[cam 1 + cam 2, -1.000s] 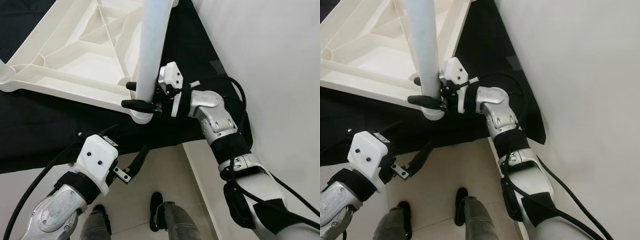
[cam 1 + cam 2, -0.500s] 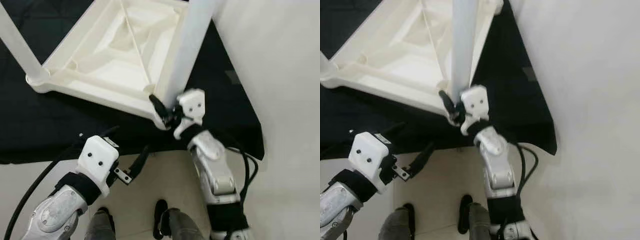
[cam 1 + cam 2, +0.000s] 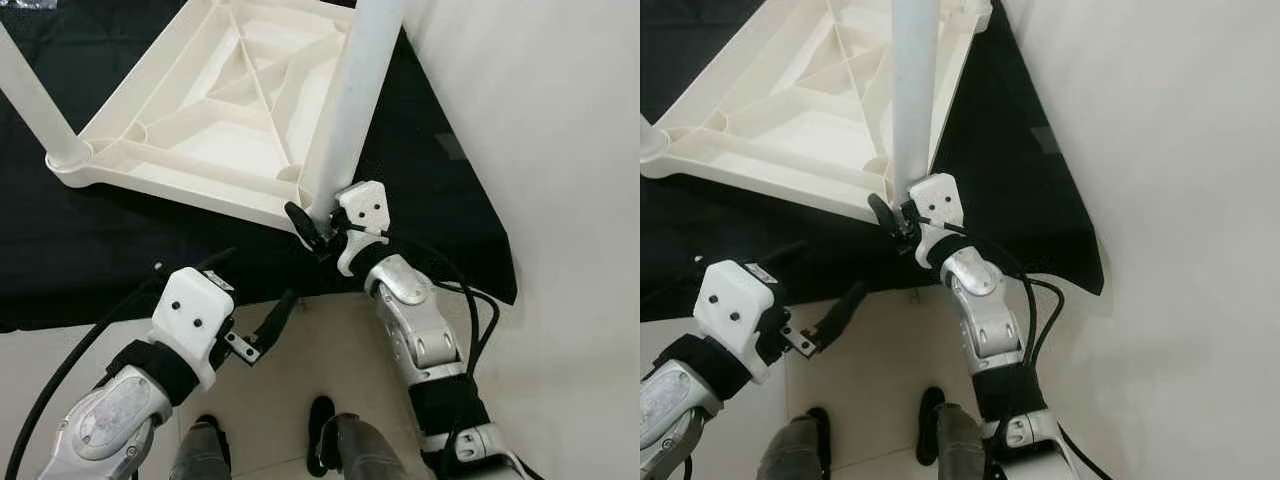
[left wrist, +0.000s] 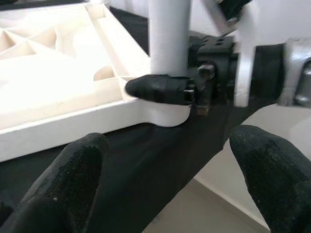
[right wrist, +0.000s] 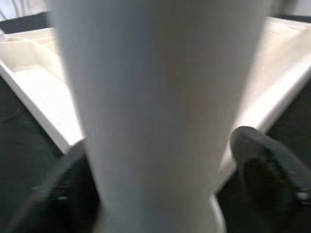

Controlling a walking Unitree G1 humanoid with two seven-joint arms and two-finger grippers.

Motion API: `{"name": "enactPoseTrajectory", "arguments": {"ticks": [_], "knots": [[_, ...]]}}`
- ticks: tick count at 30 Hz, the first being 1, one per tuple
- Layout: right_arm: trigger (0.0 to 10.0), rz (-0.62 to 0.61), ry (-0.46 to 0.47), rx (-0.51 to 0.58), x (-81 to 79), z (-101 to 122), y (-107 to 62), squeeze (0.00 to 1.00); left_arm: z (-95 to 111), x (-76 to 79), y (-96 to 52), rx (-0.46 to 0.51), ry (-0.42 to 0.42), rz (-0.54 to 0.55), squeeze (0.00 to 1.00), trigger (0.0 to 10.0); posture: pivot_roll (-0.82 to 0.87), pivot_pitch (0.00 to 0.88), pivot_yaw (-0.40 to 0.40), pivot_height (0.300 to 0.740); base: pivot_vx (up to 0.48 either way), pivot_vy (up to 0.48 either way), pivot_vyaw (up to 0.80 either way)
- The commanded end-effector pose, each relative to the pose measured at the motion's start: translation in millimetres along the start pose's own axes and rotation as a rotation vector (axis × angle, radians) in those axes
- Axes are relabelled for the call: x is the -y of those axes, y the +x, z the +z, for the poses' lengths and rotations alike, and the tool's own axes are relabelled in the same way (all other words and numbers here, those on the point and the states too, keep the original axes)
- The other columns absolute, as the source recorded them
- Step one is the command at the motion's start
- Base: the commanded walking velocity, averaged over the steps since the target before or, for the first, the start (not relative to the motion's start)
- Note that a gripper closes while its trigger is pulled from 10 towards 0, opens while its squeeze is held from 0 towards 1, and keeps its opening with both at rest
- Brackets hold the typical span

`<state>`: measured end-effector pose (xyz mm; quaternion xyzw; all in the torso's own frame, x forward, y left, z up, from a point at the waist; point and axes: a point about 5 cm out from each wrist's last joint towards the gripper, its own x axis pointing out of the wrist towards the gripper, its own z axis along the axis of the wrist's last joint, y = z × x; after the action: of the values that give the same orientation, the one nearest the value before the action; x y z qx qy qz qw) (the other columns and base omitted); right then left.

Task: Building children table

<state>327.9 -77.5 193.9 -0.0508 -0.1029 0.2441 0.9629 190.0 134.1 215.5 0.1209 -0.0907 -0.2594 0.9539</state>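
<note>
The right claw [image 3: 312,226] grips the white table leg [image 3: 352,110] at its socket in the upturned children's table [image 3: 190,130] just ahead; the left claw [image 3: 262,330] hangs open nearby. Two legs appear fitted; the remainder is hidden

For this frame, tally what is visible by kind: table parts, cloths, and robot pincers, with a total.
White table legs: 2, the near leg and the far leg
White tabletop, upside down: 1
Black cloth under it: 1
Pincers: 2, the right pincer closed on the near leg's base, the left pincer open and free
Total: 6
</note>
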Motion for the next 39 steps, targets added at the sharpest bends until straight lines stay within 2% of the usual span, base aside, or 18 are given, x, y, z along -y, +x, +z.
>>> {"name": "enactPoseTrajectory", "arguments": {"ticks": [1, 6, 11, 16, 19, 22, 24, 25, 26, 28, 30, 32, 33, 34, 35, 36, 37, 39], "knots": [[10.0, -0.076, -0.014, -0.044, 17.1, -9.5, -16.4, 1.0, -5.3, 2.6, 0.3, -0.013, -0.029, -0.003, 0.0, 10.0, 0.1, 0.333, -0.138, 0.74, 0.0, 0.0, 0.0], [10.0, -0.146, -0.052, -0.051, 32.5, -15.0, -41.5, 1.0, -10.4, -2.7, 10.0, -0.006, -0.05, 0.042, 0.0, 10.0, 0.07, 0.323, -0.113, 0.74, 0.0, 0.0, 0.0], [10.0, -0.202, -0.07, -0.047, 41.1, -17.2, -52.9, 1.0, -19.8, -9.6, 16.5, -0.03, -0.051, 0.074, 0.0, 10.0, 0.05, 0.318, -0.095, 0.74, 0.0, 0.0, 0.0], [10.0, -0.224, -0.079, -0.05, 43.5, -18.0, -57.4, 1.0, -23.9, -12.0, 18.3, -0.04, -0.062, 0.094, 0.0, 10.0, 0.04, 0.315, -0.088, 0.74, 0.0, 0.0, 0.0], [10.0, -0.264, -0.09, -0.089, 46.0, -24.9, -74.3, 1.0, -34.0, -9.9, 21.8, -0.065, -0.081, 0.119, 0.0, 10.0, 0.04, 0.314, -0.079, 0.74, 0.0, 0.0, 0.0], [10.0, -0.268, -0.088, -0.093, 45.5, -26.3, -75.8, 1.0, -36.5, -8.8, 22.2, -0.073, -0.083, 0.119, 0.0, 10.0, 0.04, 0.312, -0.067, 0.74, 0.0, 0.0, 0.0], [10.0, -0.269, -0.069, -0.08, 44.9, -25.4, -72.7, 0.88, -37.7, -8.1, 23.8, -0.075, -0.08, 0.11, 0.0, 10.0, 0.06, 0.31, -0.06, 0.74, 0.0, 0.0, 0.0], [10.0, -0.269, -0.069, -0.08, 44.9, -25.4, -72.7, 0.88, -37.7, -8.1, 23.8, -0.075, -0.08, 0.11, 0.0, 10.0, 0.06, 0.31, -0.06, 0.74, 0.0, 0.0, 0.0], [10.0, -0.266, -0.065, -0.071, 45.0, -24.2, -69.3, 0.79, -37.3, -8.2, 24.6, -0.071, -0.076, 0.107, 0.0, 10.0, 0.06, 0.309, -0.059, 0.74, 0.0, 0.0, 0.0], [10.0, -0.264, -0.062, -0.065, 45.3, -23.3, -66.6, 0.77, -36.9, -8.5, 25.0, -0.068, -0.072, 0.104, 0.0, 10.0, 0.06, 0.309, -0.062, 0.74, 0.0, 0.0, 0.0], [10.0, -0.274, -0.069, -0.062, 48.6, -22.3, -65.0, 0.62, -36.8, -8.4, 25.1, -0.064, -0.071, 0.101, 0.0, 10.0, 0.07, 0.312, -0.066, 0.74, 0.0, 0.0, 0.0], [10.0, -0.282, -0.074, -0.064, 50.6, -22.1, -65.8, 0.58, -37.0, -8.2, 24.8, -0.063, -0.072, 0.1, 0.0, 10.0, 0.06, 0.313, -0.066, 0.74, 0.0, 0.0, 0.0], [10.0, -0.295, -0.076, -0.069, 52.9, -22.5, -68.2, 0.43, -37.7, -7.6, 24.6, -0.062, -0.073, 0.1, 0.0, 10.0, 0.06, 0.313, -0.068, 0.74, 0.0, 0.0, 0.0], [10.0, -0.295, -0.076, -0.069, 52.9, -22.5, -68.2, 0.43, -37.7, -7.6, 24.6, -0.062, -0.073, 0.1, 0.0, 10.0, 0.06, 0.313, -0.068, 0.74, 0.0, 0.0, 0.0], [10.0, -0.318, -0.067, -0.081, 56.6, -23.9, -74.2, 0.18, -39.9, -6.4, 24.2, -0.068, -0.077, 0.1, 0.0, 10.0, 0.06, 0.313, -0.068, 0.74, 0.0, 0.0, 0.0], [10.0, -0.318, -0.067, -0.081, 56.6, -23.9, -74.2, 0.18, -39.9, -6.4, 24.2, -0.068, -0.077, 0.1, 0.0, 10.0, 0.06, 0.313, -0.068, 0.74, 0.0, 0.0, 0.0], [10.0, -0.328, -0.063, -0.091, 58.1, -25.2, -81.5, 0.09, -42.3, -5.6, 23.8, -0.075, -0.082, 0.1, 0.0, 10.0, 0.05, 0.314, -0.065, 0.74, 0.0, 0.0, 0.0], [10.0, -0.333, -0.059, -0.098, 58.5, -26.0, -86.3, 0.0, -44.2, -5.4, 23.5, -0.079, -0.085, 0.1, 0.0, 10.0, 0.04, 0.314, -0.063, 0.74, 0.0, 0.0, 0.0]]}}
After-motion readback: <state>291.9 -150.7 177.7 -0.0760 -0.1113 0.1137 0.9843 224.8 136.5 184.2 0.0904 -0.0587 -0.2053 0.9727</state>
